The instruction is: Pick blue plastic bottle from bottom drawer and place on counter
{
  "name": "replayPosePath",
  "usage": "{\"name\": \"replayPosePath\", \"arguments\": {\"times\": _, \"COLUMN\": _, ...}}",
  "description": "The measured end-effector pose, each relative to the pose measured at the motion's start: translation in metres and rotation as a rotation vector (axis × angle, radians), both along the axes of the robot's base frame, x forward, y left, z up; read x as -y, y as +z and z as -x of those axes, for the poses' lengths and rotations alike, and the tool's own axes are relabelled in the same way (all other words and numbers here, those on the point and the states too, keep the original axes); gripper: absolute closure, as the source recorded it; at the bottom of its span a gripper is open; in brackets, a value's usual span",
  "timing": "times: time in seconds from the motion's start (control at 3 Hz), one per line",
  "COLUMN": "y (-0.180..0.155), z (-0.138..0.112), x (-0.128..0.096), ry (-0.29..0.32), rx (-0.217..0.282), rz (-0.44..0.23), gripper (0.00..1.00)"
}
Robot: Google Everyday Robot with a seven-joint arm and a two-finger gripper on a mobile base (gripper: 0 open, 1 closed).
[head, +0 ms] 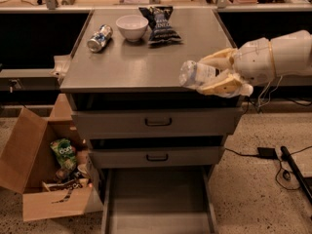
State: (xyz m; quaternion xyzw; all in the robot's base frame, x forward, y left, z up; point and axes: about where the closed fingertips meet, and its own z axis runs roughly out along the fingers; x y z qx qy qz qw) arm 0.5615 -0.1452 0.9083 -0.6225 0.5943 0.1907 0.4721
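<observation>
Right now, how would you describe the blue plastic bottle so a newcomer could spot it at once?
Find the grey counter atop the drawer cabinet; at its front right edge the pale gripper reaches in from the right. The blue plastic bottle is clamped sideways in it. It is translucent, unlike the shiny can lying at the counter's back left.
</observation>
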Motion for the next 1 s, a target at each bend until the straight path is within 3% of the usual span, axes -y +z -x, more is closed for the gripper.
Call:
{"name": "replayPosePath", "arguments": {"times": 0.33, "y": 0.015, "z": -0.035, "x": 0.010, "ry": -0.086, "rx": -0.058, "rz": -0.008, "gripper": 1.00}}
{"name": "replayPosePath", "arguments": {"times": 1.0, "y": 0.026, "z": -0.094, "x": -0.008, "ry": -0.139, "rx": -0.143, "rz": 0.004, "gripper": 1.00}}
